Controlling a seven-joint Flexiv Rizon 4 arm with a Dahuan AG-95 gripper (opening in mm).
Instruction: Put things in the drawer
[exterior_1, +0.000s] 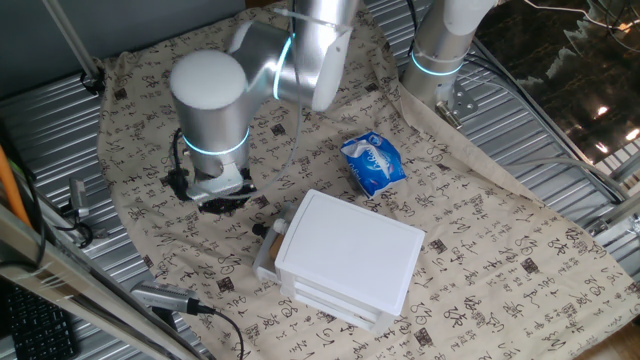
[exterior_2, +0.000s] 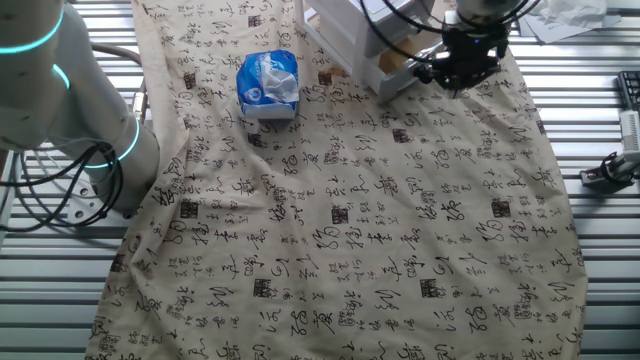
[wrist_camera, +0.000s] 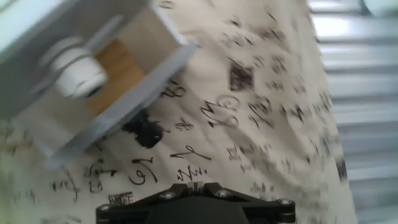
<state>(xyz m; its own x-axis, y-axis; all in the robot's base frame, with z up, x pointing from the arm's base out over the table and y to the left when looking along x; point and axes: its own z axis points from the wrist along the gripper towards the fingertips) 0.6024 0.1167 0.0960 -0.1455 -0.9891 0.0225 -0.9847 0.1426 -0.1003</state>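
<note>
Wooden block (wrist_camera: 119, 73), small and light brown, sits inside the pulled-out white bottom drawer (wrist_camera: 134, 81), so I think my job's nearly done. My fingers (exterior_1: 222, 200) hang beside it; I cannot tell their spread.

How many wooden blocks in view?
1. The wooden block lies inside the open bottom drawer of the white drawer unit. None shows on the cloth; others could be hidden in the unit.

A beige cloth (exterior_2: 380, 230) printed with black characters covers a ribbed metal table (exterior_2: 600, 260).
</note>
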